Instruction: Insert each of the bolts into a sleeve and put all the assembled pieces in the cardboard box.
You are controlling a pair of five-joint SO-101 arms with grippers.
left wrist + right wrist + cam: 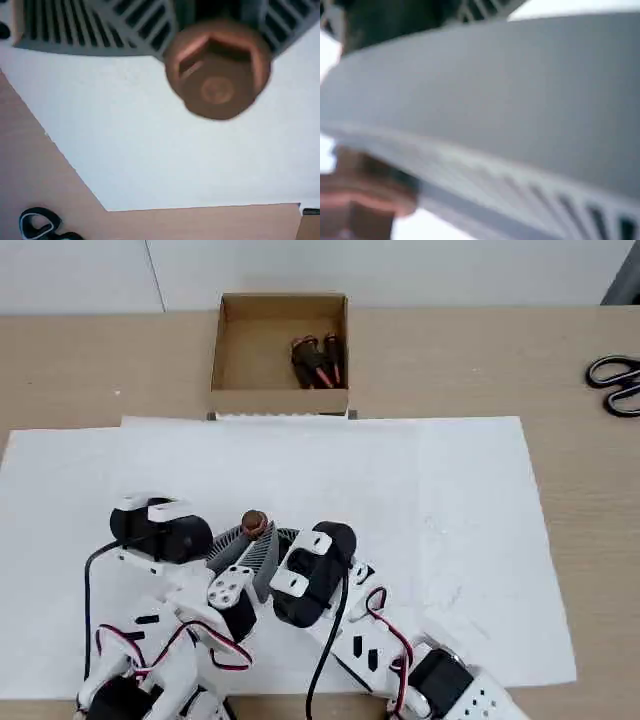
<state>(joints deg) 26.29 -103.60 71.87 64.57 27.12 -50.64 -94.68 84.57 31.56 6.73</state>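
Bolt [254, 523] sits at about 7 o'clock on the paper [400, 500], head up. The left gripper [246, 537] looks clamped on it, with a grey finger either side of the copper hex head in the left wrist view. The right gripper [268, 555] is jammed in right beside it at its 4 o'clock. Can't tell if that one's apart or together. Also can't tell if there's a sleeve on the bolt yet.

The box [280, 400] is way up at 12 o'clock, with finished pieces [317, 360] on its 3 o'clock side.

My worries: the two grippers are so crowded that any pull-away could knock the bolt loose or skew it. The grip looks to be up near the head, so it might pivot and slip on the long carry. And a low approach would clip the box's near wall.
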